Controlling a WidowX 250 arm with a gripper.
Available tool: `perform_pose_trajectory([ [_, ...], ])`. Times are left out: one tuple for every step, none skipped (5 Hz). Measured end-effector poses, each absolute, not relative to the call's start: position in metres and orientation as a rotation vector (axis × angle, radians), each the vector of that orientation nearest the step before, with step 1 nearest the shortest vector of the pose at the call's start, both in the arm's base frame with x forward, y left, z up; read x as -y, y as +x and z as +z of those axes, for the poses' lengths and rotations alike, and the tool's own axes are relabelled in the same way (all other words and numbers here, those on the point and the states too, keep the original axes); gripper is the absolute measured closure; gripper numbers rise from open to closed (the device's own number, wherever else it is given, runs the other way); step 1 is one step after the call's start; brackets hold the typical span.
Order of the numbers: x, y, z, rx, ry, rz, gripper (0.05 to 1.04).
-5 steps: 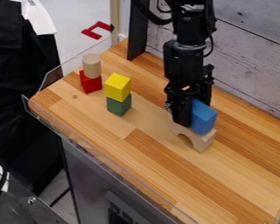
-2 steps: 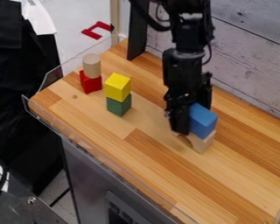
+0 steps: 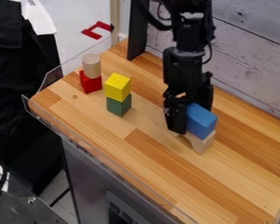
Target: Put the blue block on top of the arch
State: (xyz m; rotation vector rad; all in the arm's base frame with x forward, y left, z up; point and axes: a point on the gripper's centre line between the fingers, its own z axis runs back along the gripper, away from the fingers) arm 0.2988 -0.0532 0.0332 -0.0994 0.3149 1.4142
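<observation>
The blue block (image 3: 201,120) sits on top of the arch (image 3: 202,143), right at the hand (image 3: 187,114), toward its five o'clock; the hand is spread, not pinching it.

Part of the arch (image 3: 203,144) hidden by the tool (image 3: 187,114) and blue block (image 3: 202,120)

I see: blue block (image 3: 203,120), plain-faced, atop arch | arch (image 3: 202,143): pale wood, standing upright on desk (image 3: 236,179), opening downward
</observation>
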Motion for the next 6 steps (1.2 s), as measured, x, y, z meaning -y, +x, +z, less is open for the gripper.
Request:
perform_pose_trajectory([
  [0.049,0.311,0.063,-0.245,-0.126,1.396,0.083],
  [0.043,0.316,0.087,-0.184,-0.153,1.408,0.084],
  [0.037,0.315,0.099,-0.174,-0.18,1.429,0.084],
  [0.016,0.299,0.1,-0.182,-0.174,1.473,0.083],
  [-0.002,0.288,0.107,-0.182,-0.173,1.537,0.084],
  [-0.011,0.283,0.117,-0.146,-0.166,1.56,0.084],
])
